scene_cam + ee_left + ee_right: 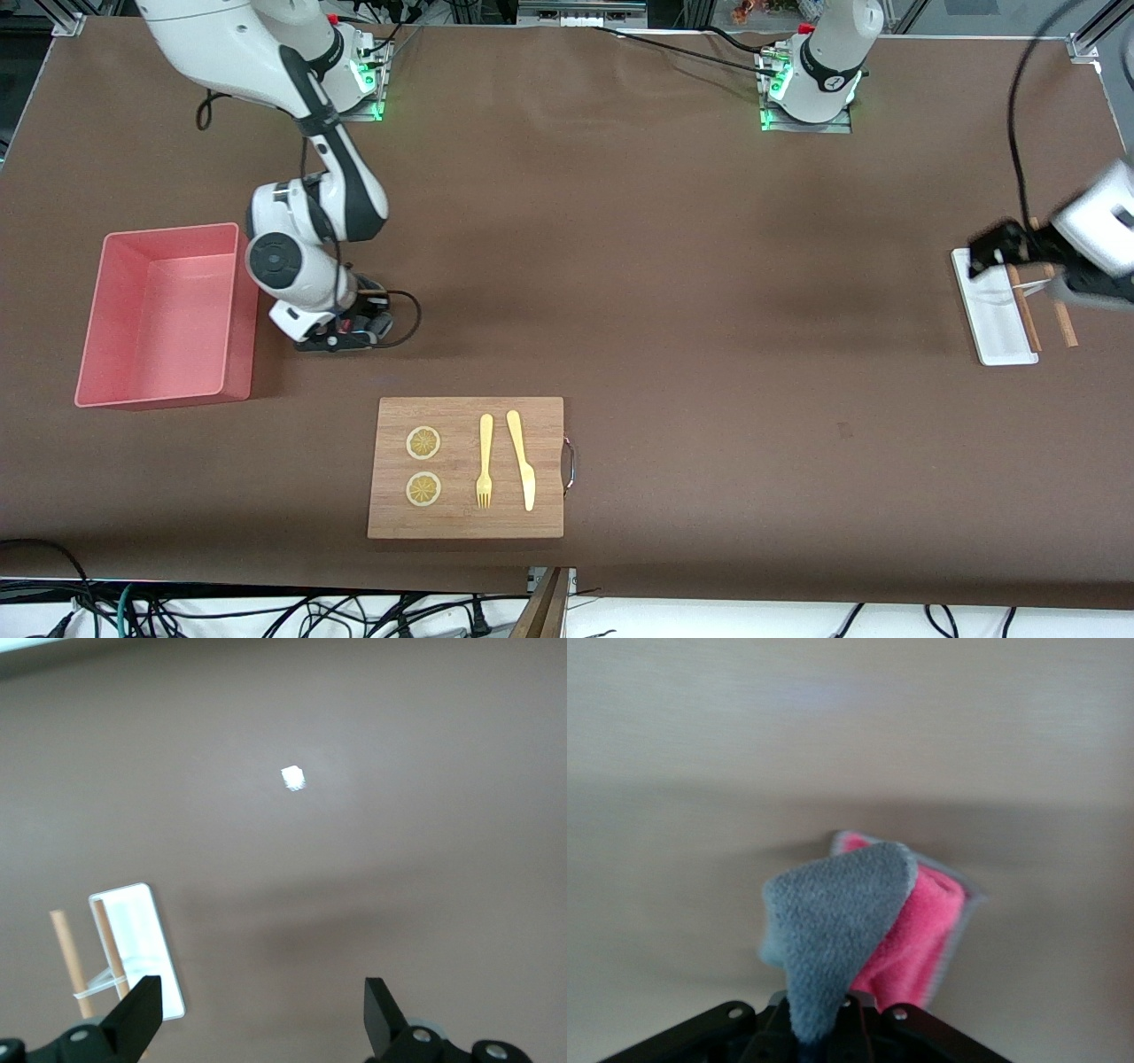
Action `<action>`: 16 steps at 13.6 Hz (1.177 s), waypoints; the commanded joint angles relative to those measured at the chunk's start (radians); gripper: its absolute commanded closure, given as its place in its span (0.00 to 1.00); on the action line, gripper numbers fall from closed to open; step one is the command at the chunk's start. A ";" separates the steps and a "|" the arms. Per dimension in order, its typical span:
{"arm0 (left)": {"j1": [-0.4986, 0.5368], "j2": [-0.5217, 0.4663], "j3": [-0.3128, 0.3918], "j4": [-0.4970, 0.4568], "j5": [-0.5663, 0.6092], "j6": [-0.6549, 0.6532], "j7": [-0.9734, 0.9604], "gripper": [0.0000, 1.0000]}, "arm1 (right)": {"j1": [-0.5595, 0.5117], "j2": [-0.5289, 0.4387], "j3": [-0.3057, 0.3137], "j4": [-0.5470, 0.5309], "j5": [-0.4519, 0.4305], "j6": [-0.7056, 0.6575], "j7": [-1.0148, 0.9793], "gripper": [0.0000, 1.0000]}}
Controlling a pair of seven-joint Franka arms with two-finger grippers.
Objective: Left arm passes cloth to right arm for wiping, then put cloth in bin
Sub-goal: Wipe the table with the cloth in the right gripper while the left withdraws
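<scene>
The right gripper (354, 330), low over the table just beside the bin (168, 315), clenches the cloth (868, 921), while the left gripper (257, 1014) hangs with fingers spread over the white tray (997, 310).

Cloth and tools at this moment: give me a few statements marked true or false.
1. The right tool is shut on the cloth. True.
2. The cloth lies in the bin. False: the bin holds nothing visible; the right tool holds the cloth, low over the table beside the bin.
3. The left tool is open and holds nothing. True.
4. The left tool is over the wooden board. False: it is over the white tray at the left arm's end.
5. A fork and knife lie on the board. True.
</scene>
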 commanded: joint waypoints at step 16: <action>0.025 -0.094 -0.042 -0.093 -0.029 -0.023 -0.106 0.00 | 0.145 0.021 0.010 0.159 0.184 -0.168 0.371 1.00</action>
